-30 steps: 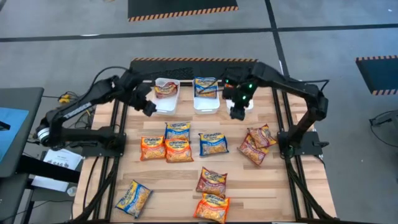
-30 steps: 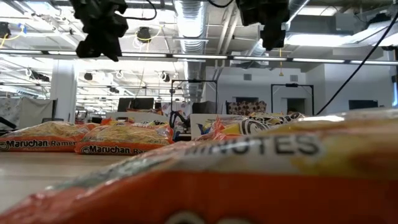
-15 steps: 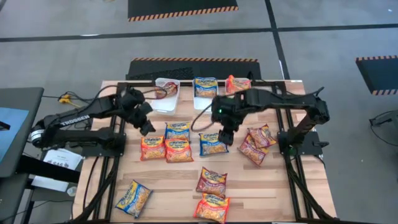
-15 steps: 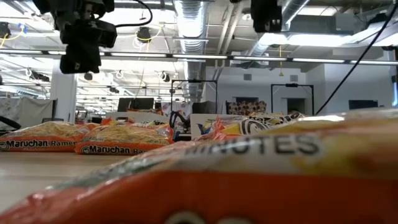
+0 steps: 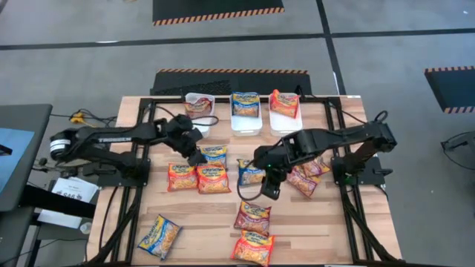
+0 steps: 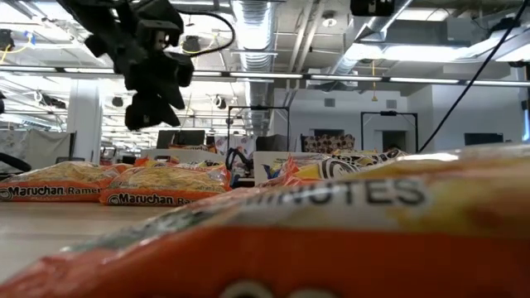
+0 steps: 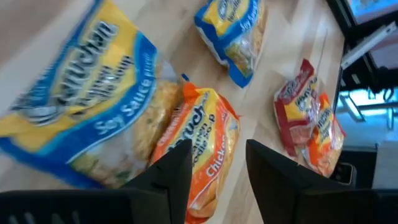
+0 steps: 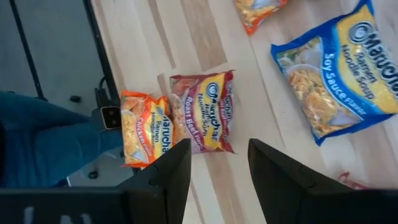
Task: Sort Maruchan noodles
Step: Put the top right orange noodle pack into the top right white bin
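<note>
Overhead, the left gripper (image 5: 199, 157) hangs open and empty above a glossy blue rectangular ramen packet (image 5: 213, 154), the right gripper (image 5: 270, 189) likewise open over the wooden worktop (image 5: 319, 222).

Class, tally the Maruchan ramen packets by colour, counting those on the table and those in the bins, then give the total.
Dark red glossy ramen packets: 4
Blue glossy ramen packets: 4
Orange glossy ramen packets: 4
Total: 12
</note>
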